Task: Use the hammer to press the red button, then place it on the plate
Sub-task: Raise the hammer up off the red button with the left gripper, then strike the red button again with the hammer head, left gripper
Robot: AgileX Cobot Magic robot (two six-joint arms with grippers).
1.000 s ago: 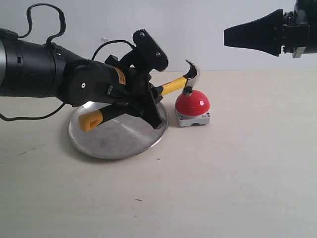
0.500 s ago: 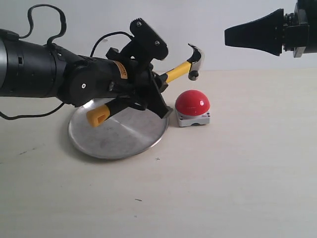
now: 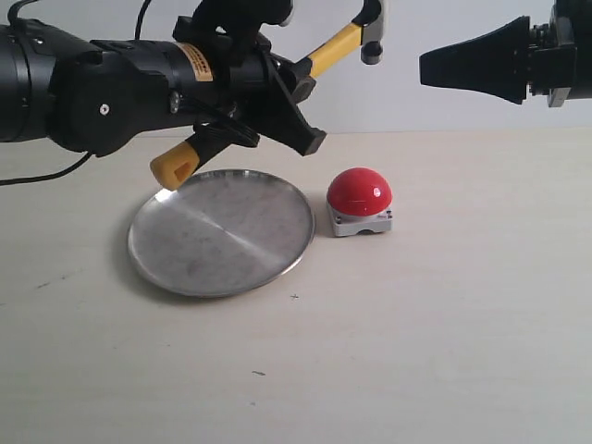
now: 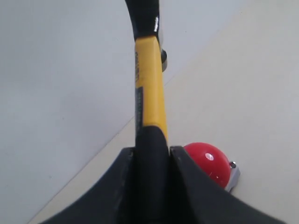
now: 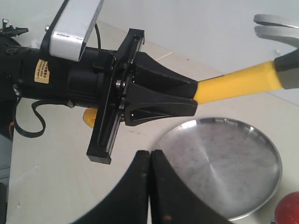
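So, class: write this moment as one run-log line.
left gripper: shut on hammer, aloft, clear of red button | right gripper: shut, empty | plate: empty

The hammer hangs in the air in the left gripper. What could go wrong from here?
1. The hammer is tilted; lowered so, its head may land past the plate, on the red button.
2. Its head looks near the right gripper and might strike it.

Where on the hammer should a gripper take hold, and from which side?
On the black grip section of the hammer, below its yellow shaft, coming from the looped end with jaws closing on its sides. The handle is slim and straight there; the left gripper holds it so, head raised.
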